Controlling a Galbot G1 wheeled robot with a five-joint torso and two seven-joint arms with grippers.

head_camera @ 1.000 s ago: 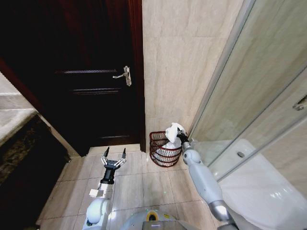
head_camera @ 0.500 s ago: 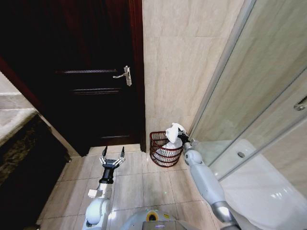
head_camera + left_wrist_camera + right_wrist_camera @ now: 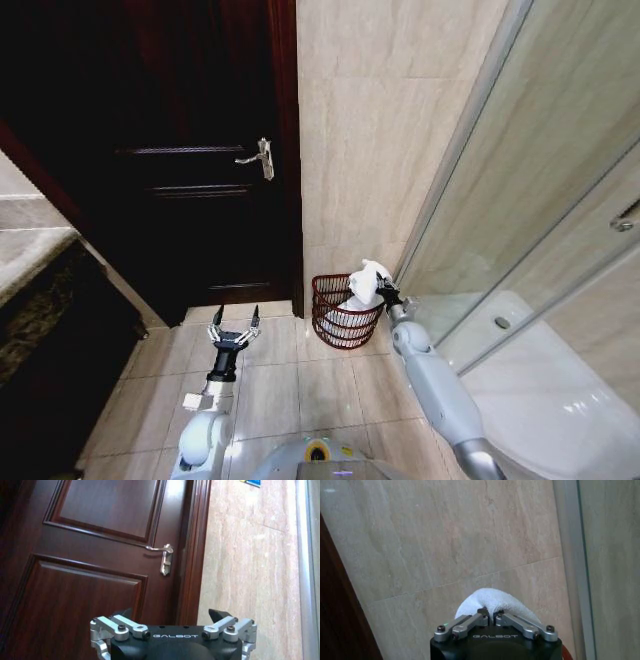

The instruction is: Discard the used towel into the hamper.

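The hamper [image 3: 335, 322], a reddish-brown wire basket, stands on the floor against the beige tiled wall beside the door. A white towel [image 3: 368, 279] hangs over its right rim, with white cloth [image 3: 350, 311] also lying inside. My right gripper [image 3: 384, 291] is shut on the towel just above that rim; in the right wrist view the towel [image 3: 492, 600] bulges out past the closed fingers [image 3: 475, 620]. My left gripper [image 3: 236, 316] hovers open over the floor tiles to the left of the hamper, facing the door.
A dark wooden door [image 3: 190, 150] with a silver handle [image 3: 260, 157] stands to the left of the hamper. A glass shower screen [image 3: 530, 190] and a white tub edge [image 3: 540, 380] run along the right. A dark counter [image 3: 40, 300] is at the left.
My right gripper has shifted slightly to the right with the towel, staying above the hamper's right rim. The left arm has barely moved.
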